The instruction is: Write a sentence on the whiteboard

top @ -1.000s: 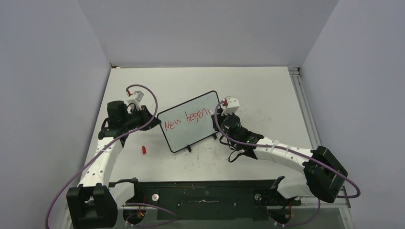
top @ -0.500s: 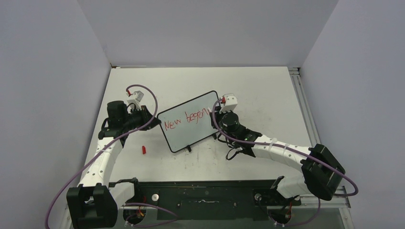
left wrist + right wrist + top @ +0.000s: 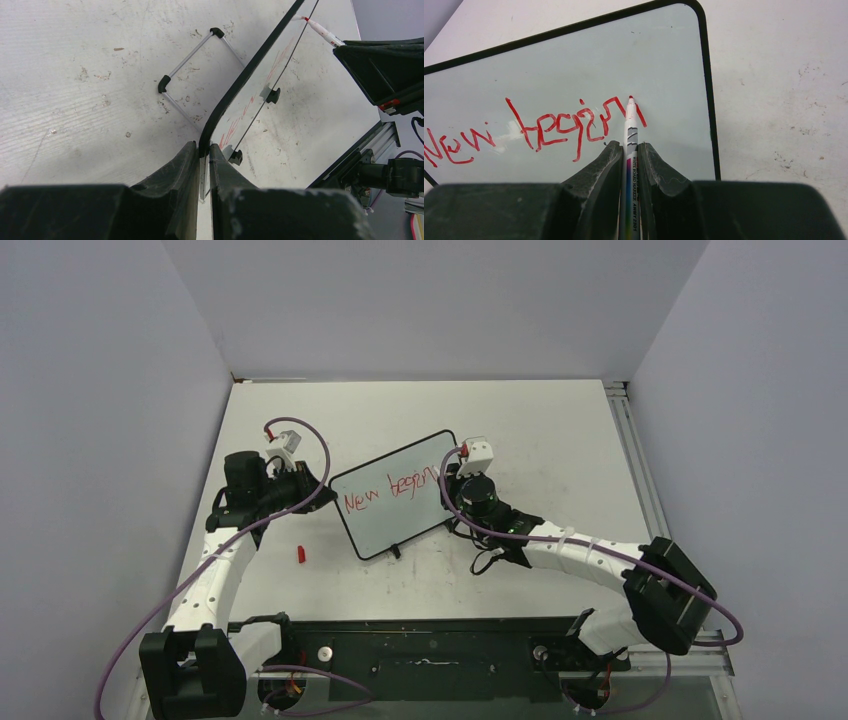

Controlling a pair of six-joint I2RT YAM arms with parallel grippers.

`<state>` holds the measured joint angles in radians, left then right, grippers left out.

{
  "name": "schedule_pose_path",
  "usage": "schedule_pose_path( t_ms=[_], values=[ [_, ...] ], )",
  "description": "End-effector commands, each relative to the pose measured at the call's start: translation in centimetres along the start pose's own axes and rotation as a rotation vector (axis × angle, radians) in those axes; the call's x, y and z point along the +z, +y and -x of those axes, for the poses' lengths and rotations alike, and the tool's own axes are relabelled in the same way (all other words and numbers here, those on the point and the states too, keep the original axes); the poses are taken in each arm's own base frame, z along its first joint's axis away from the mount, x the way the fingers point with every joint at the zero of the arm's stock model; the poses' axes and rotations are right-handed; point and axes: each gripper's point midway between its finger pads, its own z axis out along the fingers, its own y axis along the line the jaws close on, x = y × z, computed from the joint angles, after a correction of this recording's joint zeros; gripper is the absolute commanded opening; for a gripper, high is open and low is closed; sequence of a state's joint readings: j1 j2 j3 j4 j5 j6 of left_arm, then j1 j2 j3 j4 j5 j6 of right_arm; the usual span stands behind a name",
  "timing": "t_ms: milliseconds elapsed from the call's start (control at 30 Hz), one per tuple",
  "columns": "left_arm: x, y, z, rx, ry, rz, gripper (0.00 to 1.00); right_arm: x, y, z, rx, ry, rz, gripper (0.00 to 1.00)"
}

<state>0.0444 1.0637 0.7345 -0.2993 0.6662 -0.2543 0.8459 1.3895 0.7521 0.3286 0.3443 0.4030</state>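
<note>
Red handwriting (image 3: 390, 490) runs across the whiteboard (image 3: 392, 495), which stands tilted on the worktop (image 3: 540, 430) between the two arms, roughly mid-table in the overhead view. The left gripper (image 3: 305, 480) meets its left edge and the right gripper (image 3: 450, 480) sits at its right end. A small red piece (image 3: 300, 554), possibly a cap, lies on the worktop near the board's near-left corner. From the left wrist, the jaws are clenched on the board's thin black frame, with the board running away from them on edge and its small black feet (image 3: 273, 95) resting on the scuffed surface. From the right wrist, the jaws grasp a marker (image 3: 630, 130) by its barrel, with the red tip on the board at the last stroke of the writing. So far it reads roughly "New begin", with a pale smear between the two words. Print on the barrel seems to say "WHITE BOARD MARKER", and the rest is too small to trust. Little bare board is left between the tip and the right frame, so the word could run onto the frame unless the line breaks. Pressing hard might also twist the board, since it is held at one edge only, and a low wrist could smear wet ink.
</note>
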Motion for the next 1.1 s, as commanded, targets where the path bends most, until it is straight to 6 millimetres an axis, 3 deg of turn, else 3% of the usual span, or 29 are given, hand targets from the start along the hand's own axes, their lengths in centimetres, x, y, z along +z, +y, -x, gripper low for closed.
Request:
schedule_pose_path(
  t_ms=[0, 400, 1067],
  values=[
    [-0.3, -0.4, 1.0, 0.042, -0.036, -0.005, 0.0, 0.6, 1.1, 2.8, 0.03, -0.08, 0.016, 0.05],
    [-0.3, -0.2, 1.0, 0.036, -0.03, 0.008, 0.0, -1.5, 0.4, 4.8, 0.044, -0.125, 0.008, 0.05],
    [-0.3, -0.3, 0.9, 0.038, -0.032, 0.002, 0.0, -0.3, -0.5, 1.9, 0.016, -0.059, -0.026, 0.05]
  ],
)
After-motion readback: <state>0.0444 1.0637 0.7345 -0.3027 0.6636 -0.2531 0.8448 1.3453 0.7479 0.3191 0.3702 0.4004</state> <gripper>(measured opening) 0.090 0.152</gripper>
